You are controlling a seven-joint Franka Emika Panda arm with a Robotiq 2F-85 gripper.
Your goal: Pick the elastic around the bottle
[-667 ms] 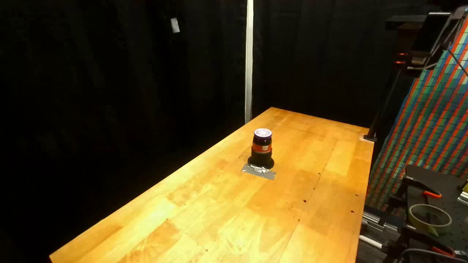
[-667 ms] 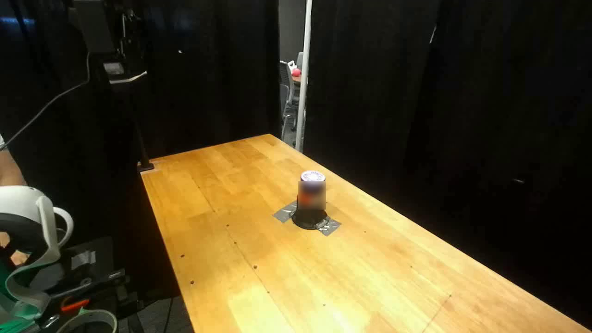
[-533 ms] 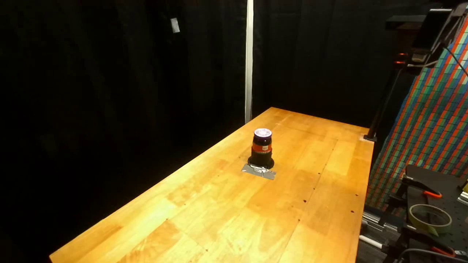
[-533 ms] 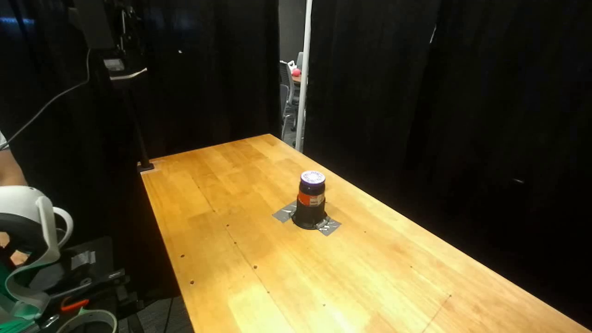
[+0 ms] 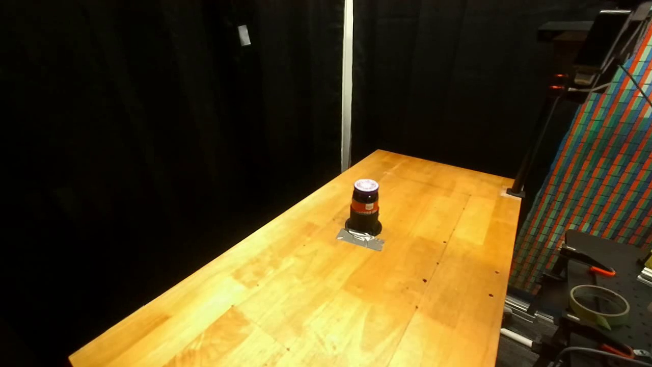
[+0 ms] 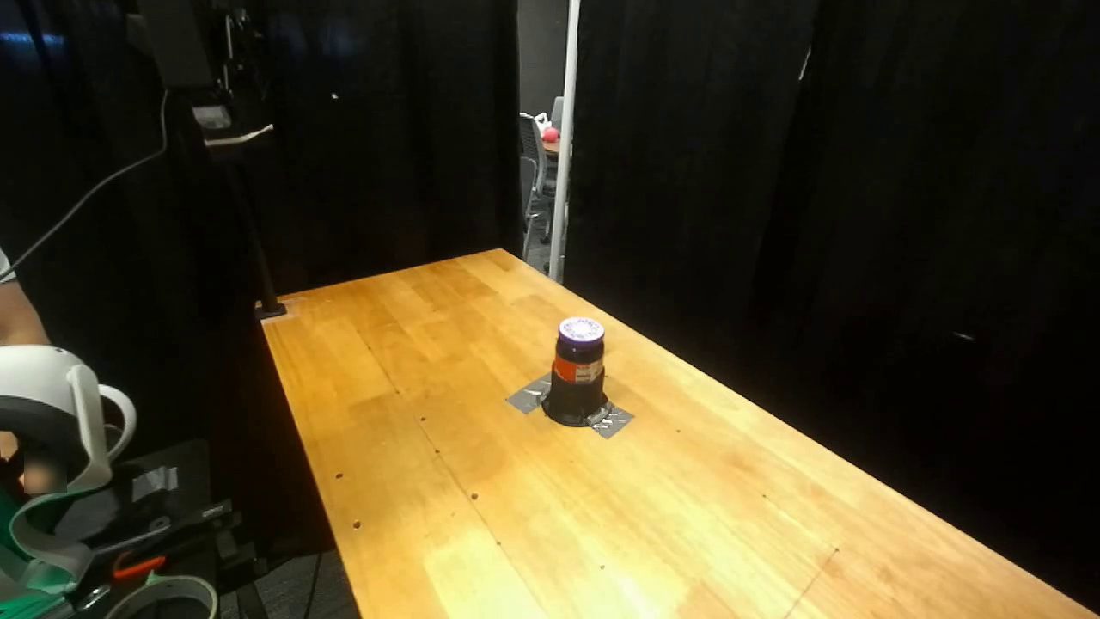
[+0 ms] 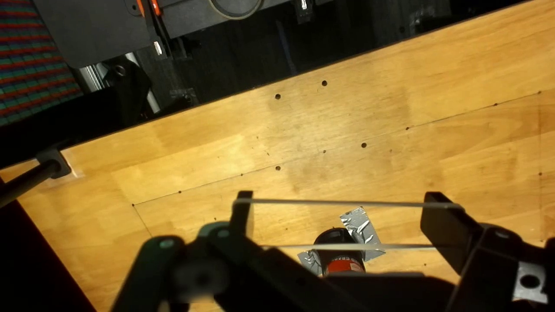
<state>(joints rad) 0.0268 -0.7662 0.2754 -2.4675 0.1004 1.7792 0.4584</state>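
The bottle (image 5: pixel 365 207) is dark with a pale-topped lid and an orange-red band. It stands upright in a black round base on the table, as in the exterior view (image 6: pixel 577 371). In the wrist view its lower part (image 7: pixel 344 264) shows, and the gripper body hides its top. My gripper (image 7: pixel 339 200) is open, its fingers wide apart. A pale elastic (image 7: pixel 312 202) is stretched around both fingers, its two strands running across the gap. The near strand crosses in front of the bottle's base in the picture; the height between them cannot be told. The gripper is in both exterior views.
Grey tape (image 7: pixel 363 227) holds the black base to the wooden table (image 5: pixel 316 306). A black pole (image 6: pixel 265 275) is fixed at a table corner and carries a device. A side table with a tape roll (image 5: pixel 598 306) and orange-handled tools stands beside the table edge. Dark curtains hang behind.
My gripper has shifted slightly upward in both exterior views. The bottle has not moved. There is no earlier wrist view.
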